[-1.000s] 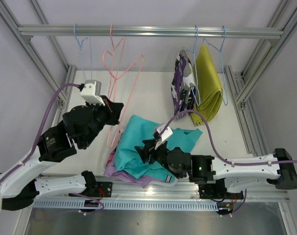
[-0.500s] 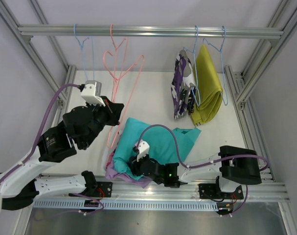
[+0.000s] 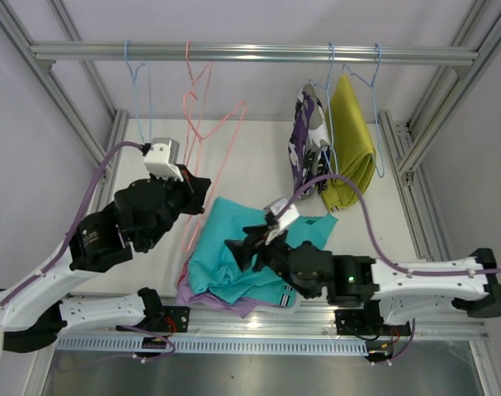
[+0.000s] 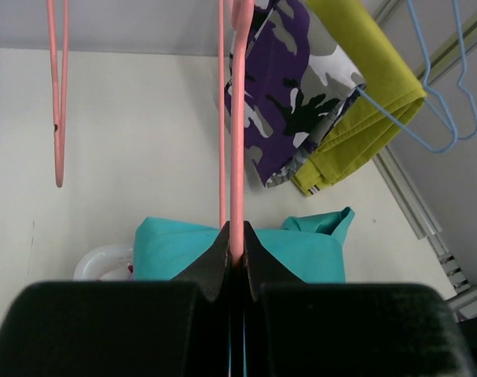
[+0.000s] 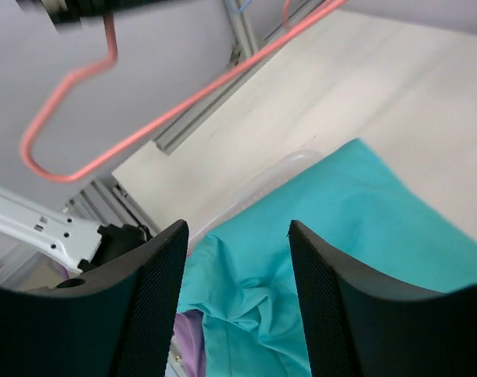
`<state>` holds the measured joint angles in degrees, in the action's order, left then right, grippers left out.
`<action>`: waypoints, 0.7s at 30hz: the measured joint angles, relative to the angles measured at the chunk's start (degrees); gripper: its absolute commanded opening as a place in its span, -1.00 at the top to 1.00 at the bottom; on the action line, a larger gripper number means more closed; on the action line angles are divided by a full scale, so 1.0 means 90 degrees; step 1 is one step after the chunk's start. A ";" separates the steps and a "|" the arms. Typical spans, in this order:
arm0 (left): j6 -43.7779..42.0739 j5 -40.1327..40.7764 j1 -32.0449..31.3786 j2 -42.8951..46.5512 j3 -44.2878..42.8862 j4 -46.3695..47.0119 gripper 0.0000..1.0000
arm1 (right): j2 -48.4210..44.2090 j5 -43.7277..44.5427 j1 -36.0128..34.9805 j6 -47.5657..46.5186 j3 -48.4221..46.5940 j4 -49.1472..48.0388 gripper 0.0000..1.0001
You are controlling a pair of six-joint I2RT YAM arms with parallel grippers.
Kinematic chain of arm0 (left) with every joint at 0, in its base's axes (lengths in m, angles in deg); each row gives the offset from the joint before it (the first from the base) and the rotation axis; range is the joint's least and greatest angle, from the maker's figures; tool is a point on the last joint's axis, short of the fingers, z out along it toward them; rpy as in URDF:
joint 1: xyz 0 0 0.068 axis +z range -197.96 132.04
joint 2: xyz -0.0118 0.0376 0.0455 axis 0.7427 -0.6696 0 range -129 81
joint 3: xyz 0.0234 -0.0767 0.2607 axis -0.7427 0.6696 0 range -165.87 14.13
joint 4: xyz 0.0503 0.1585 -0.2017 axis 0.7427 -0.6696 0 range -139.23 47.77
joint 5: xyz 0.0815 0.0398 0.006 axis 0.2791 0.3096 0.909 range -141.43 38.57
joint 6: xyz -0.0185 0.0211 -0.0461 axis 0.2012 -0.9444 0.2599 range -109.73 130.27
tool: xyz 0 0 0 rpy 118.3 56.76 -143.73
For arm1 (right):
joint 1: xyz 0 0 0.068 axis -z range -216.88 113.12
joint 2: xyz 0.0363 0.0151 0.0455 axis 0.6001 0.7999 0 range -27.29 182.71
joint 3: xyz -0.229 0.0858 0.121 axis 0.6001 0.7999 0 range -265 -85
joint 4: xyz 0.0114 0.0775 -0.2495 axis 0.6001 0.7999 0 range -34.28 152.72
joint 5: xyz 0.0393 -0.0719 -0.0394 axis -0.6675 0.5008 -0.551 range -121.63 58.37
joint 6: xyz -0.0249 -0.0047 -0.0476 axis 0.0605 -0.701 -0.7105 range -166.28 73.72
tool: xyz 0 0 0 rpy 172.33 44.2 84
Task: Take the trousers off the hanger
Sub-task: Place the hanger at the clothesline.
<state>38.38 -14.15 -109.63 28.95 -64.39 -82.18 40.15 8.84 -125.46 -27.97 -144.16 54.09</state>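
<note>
My left gripper (image 3: 196, 188) is shut on the wire of an empty pink hanger (image 3: 221, 157), which it holds tilted over the table. The left wrist view shows the jaws (image 4: 236, 245) closed on that hanger (image 4: 237, 118). The teal trousers (image 3: 250, 247) lie on top of a pile, with the lilac trousers (image 3: 207, 293) under them. My right gripper (image 3: 240, 247) is open and empty well above the teal trousers (image 5: 364, 236). The camouflage trousers (image 3: 308, 136) and the mustard trousers (image 3: 353, 140) hang on blue hangers at the right. The pink-red trousers are hidden under the pile.
A metal rail (image 3: 250, 54) crosses the back and carries an empty blue hanger (image 3: 139, 74) and a second pink hanger (image 3: 192, 87). Aluminium frame posts (image 3: 407, 157) stand at both sides. A clear plastic rim (image 4: 100, 259) shows beside the pile.
My right gripper swept to the pile's near left edge and has come back up over the teal trousers. My left gripper has barely moved with the pink hanger.
</note>
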 measured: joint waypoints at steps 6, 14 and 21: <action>0.0034 0.0027 -0.0032 -0.0189 0.0177 -0.0328 0.99 | -0.1248 0.0505 -0.0053 -0.0214 -0.0019 0.0680 -0.25; -0.0321 0.0369 -0.0036 -0.1158 -0.0192 -0.0398 0.99 | -0.1853 0.0991 -0.0270 -0.0362 -0.0024 0.1530 -0.32; -0.0707 0.0143 0.0423 -0.2220 -0.1093 0.0066 0.99 | -0.2164 0.1212 -0.0457 -0.0568 -0.0051 0.2018 -0.34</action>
<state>32.02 -12.86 -105.83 8.97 -74.23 -81.59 20.68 19.74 -129.56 -33.09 -144.62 72.26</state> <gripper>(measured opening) 0.025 0.666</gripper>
